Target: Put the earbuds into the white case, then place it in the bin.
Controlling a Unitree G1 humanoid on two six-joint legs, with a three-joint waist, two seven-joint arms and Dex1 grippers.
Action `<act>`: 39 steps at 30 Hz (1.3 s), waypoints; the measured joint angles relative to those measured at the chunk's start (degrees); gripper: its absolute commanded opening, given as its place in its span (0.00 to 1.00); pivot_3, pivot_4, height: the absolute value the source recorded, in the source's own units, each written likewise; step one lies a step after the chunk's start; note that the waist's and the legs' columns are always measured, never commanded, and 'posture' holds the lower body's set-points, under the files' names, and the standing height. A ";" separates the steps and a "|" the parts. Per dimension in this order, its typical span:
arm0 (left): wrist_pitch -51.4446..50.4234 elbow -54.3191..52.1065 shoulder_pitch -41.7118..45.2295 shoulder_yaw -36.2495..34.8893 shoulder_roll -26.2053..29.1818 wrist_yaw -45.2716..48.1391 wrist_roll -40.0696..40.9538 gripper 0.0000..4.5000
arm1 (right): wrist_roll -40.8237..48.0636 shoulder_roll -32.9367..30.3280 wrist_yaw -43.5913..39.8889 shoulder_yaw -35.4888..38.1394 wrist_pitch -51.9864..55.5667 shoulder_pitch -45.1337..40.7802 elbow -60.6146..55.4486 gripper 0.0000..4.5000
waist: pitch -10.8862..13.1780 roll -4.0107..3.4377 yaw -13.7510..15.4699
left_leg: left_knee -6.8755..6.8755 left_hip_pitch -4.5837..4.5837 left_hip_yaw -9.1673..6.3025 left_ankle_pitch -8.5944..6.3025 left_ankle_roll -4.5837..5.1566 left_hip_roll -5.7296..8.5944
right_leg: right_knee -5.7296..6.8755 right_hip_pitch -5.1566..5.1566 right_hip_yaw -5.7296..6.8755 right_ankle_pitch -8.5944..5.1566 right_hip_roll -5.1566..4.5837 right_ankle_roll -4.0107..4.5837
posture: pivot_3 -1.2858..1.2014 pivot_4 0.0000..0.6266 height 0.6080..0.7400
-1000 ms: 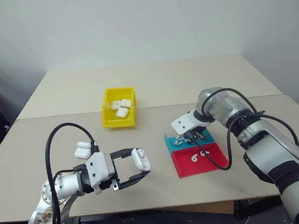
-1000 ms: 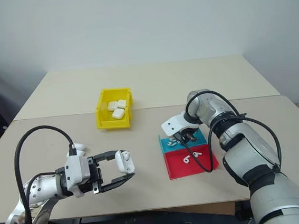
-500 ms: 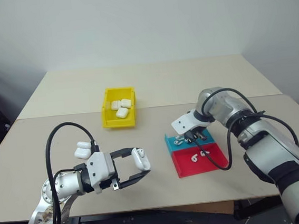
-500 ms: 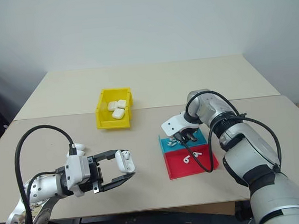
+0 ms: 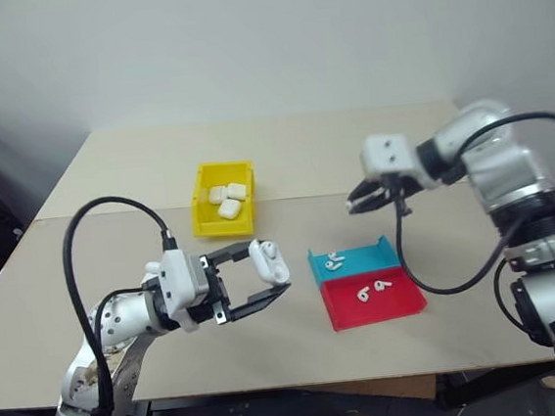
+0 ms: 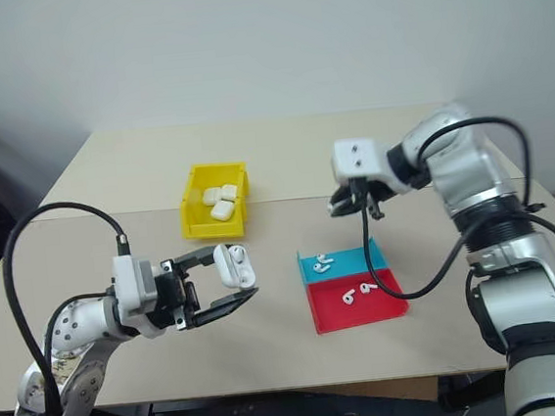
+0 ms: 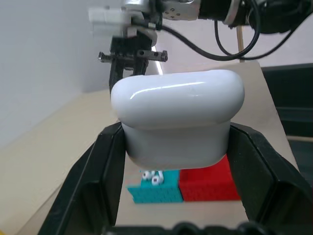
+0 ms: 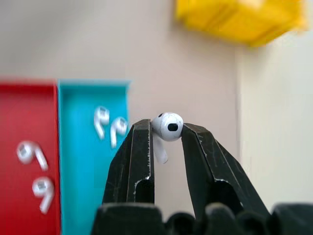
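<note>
My left gripper (image 5: 268,271) is shut on the white case (image 5: 269,261), held above the table's near left; its lid looks tipped open. In the left wrist view the case (image 7: 176,117) sits between the two black fingers (image 7: 105,166). My right gripper (image 5: 358,203) hangs in the air above the tray, shut on one of the earbuds (image 8: 167,126), whose stem points down between the fingertips. Several more earbuds lie in the tray, in the teal part (image 5: 334,259) and the red part (image 5: 369,290). The yellow bin (image 5: 202,207) stands at the centre left with white cases (image 5: 228,199) inside.
The flat teal-and-red tray (image 5: 402,299) lies right of centre, near the front edge. A seam runs across the tabletop under the bin. Black cables loop from both wrists.
My right gripper has risen off the tray with an earbud pinched in it and turned toward the left. My left gripper has lifted a little with the case.
</note>
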State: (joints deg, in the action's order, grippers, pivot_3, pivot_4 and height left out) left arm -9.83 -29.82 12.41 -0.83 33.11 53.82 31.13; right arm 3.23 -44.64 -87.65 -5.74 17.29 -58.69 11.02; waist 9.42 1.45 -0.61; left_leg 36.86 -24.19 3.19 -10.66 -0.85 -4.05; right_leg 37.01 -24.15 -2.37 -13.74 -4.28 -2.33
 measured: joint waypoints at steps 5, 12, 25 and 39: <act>-1.76 -0.21 2.77 1.29 -0.69 -0.16 1.13 0.62 | 22.30 1.36 5.02 17.60 16.91 12.23 -18.79 0.15 | 0.00 0.01 -0.13 | 0.04 0.06 0.00 0.00 0.00 0.01 | 0.06 0.03 -0.06 0.02 0.01 -0.01 | 0.52 0.24 1.00; -5.26 0.58 8.94 2.99 -2.13 0.16 3.94 0.62 | 48.39 7.18 23.36 29.72 31.63 19.94 -33.67 0.15 | 0.00 0.01 -0.39 | 0.07 0.17 -0.03 0.02 0.01 0.01 | 0.07 0.12 -0.11 0.06 0.06 -0.05 | 0.52 0.24 1.00; -7.86 0.39 10.41 2.98 -2.53 -0.92 6.38 0.62 | 68.94 8.64 43.01 21.88 36.54 21.87 -41.37 0.15 | 0.00 0.02 -0.30 | 0.07 0.07 -0.09 0.03 0.02 0.01 | 0.01 0.09 -0.09 0.06 0.07 -0.05 | 0.52 0.24 1.00; -7.81 -0.73 10.45 2.95 -2.81 -1.54 6.77 0.62 | 63.95 7.39 41.63 15.91 32.69 25.79 -42.57 0.15 | 0.00 0.02 -0.19 | 0.07 0.02 -0.11 0.02 0.03 0.02 | -0.03 0.05 -0.07 0.06 0.07 -0.06 | 0.52 0.24 1.00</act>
State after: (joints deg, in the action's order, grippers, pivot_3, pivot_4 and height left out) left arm -17.63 -30.55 22.86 2.12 30.30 52.28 37.90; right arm 67.18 -37.25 -46.02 10.17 49.99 -32.90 -31.55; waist 9.43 1.47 -0.80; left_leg 36.93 -24.18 3.08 -10.63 -0.83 -4.03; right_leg 36.98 -24.09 -2.44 -13.69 -4.21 -2.40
